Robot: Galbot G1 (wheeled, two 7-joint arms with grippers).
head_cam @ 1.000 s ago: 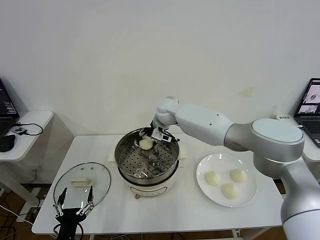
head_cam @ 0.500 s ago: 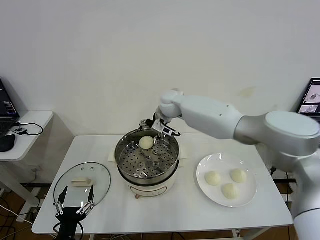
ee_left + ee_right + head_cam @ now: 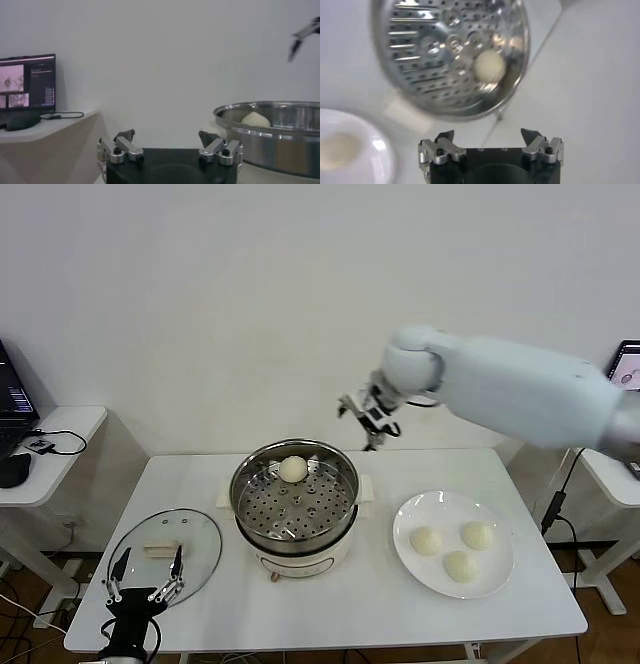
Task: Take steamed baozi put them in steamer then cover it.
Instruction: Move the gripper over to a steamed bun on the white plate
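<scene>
One baozi (image 3: 293,469) lies at the back of the steel steamer (image 3: 250,514) in the middle of the table; the right wrist view shows this baozi (image 3: 489,66) on the perforated floor of the steamer (image 3: 420,65). Three more baozi (image 3: 427,540) rest on the white plate (image 3: 405,519) to the right. My right gripper (image 3: 369,415) hangs open and empty in the air above and behind the steamer's right side. The glass cover (image 3: 200,539) lies flat on the table at the left, with my left gripper (image 3: 146,577) open just in front of it.
A side table with a laptop and mouse (image 3: 12,469) stands at the far left. Another laptop (image 3: 625,374) sits at the far right. The steamer's cream cooker base (image 3: 300,562) rests mid-table.
My right gripper has let go of the baozi in the steamer, risen out of it and swung up to the right. The left arm has barely moved.
</scene>
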